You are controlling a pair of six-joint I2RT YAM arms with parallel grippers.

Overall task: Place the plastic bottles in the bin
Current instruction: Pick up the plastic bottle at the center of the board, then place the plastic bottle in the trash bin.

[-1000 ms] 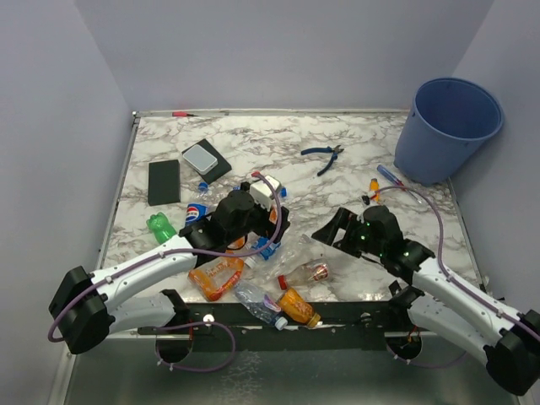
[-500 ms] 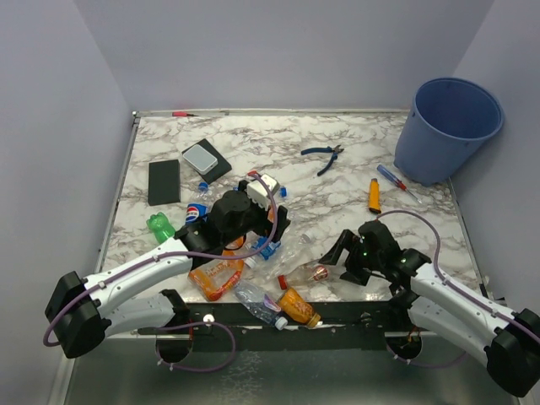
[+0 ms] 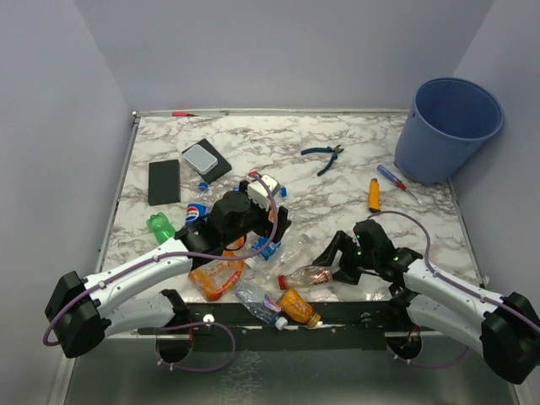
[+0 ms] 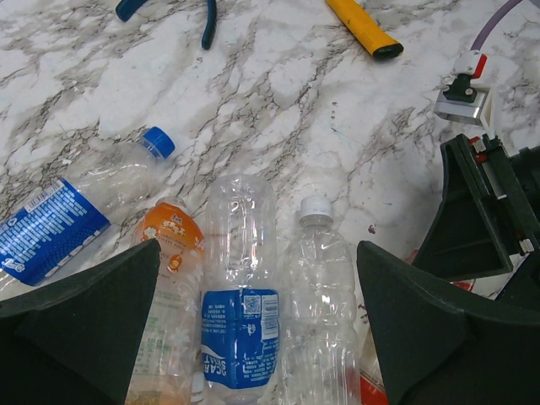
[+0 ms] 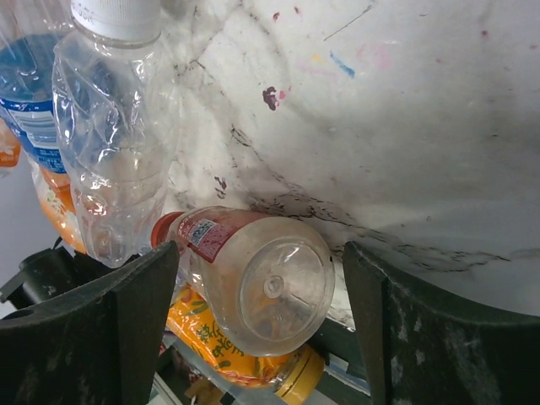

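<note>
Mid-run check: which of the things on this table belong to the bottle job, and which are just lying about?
Job: bin; green bottle; orange bottle; red-capped bottle; other bottles around them.
Lying about: pliers; orange screwdriver; second screwdriver; black slab; black box.

left wrist | left gripper (image 4: 257,253) jaws spread wide, dark fingers (image 4: 84,321) at both lower corners | between them, lying side by side: clear plastic bottle with blue label (image 4: 240,278), clear white-capped bottle (image 4: 319,287), orange-tinted bottle (image 4: 169,253) | left: blue-capped, blue-labelled clear bottle (image 4: 80,202) | far edge: orange tool handle (image 4: 363,25), blue-handled pliers (image 4: 208,25) | surface: white marble tabletop (image 4: 321,110)
</note>
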